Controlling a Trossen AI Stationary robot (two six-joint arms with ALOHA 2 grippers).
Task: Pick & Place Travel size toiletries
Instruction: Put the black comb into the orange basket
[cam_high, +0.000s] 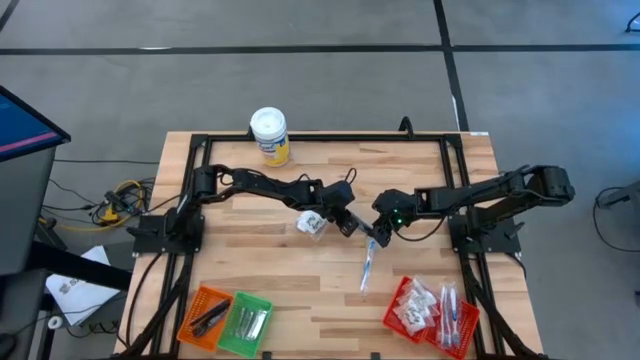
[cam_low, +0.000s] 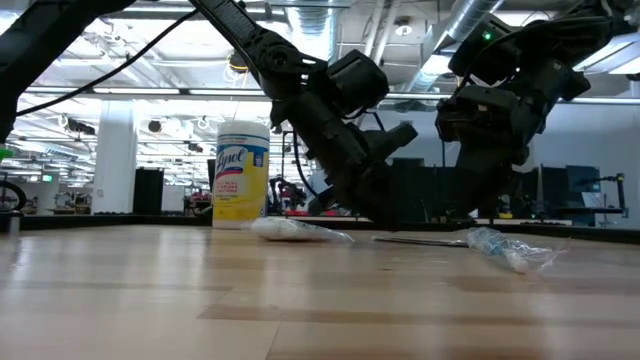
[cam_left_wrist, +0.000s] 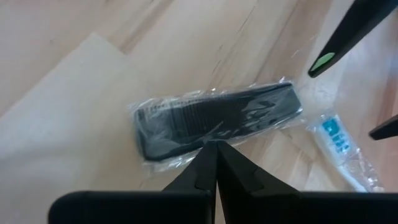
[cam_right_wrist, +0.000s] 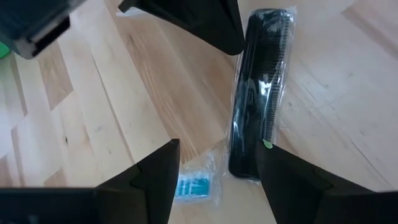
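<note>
A black comb (cam_left_wrist: 217, 118) in a clear wrapper lies flat on the wooden table, between my two grippers. My left gripper (cam_left_wrist: 216, 147) is shut, with its tips at the wrapper's long edge. My right gripper (cam_right_wrist: 214, 180) hangs open over the comb's near end (cam_right_wrist: 245, 165). Between its fingers shows a clear-wrapped toothbrush (cam_right_wrist: 193, 186), which also lies flat on the table (cam_high: 367, 268). A white sachet (cam_high: 312, 222) rests beside the left gripper (cam_high: 349, 226). My left gripper's shut fingertips (cam_left_wrist: 208, 155) come down on a slant onto the clear wrapper's long edge (cam_left_wrist: 186, 155), about halfway along the comb and across its length. The comb lies flat on the table. Whether film is caught between the tips, I cannot tell.
A yellow canister with a white lid (cam_high: 270, 135) stands at the table's far edge. An orange basket (cam_high: 205, 312) and a green basket (cam_high: 245, 322) sit at the near left. Red baskets (cam_high: 432, 315) holding several small packets sit at the near right.
</note>
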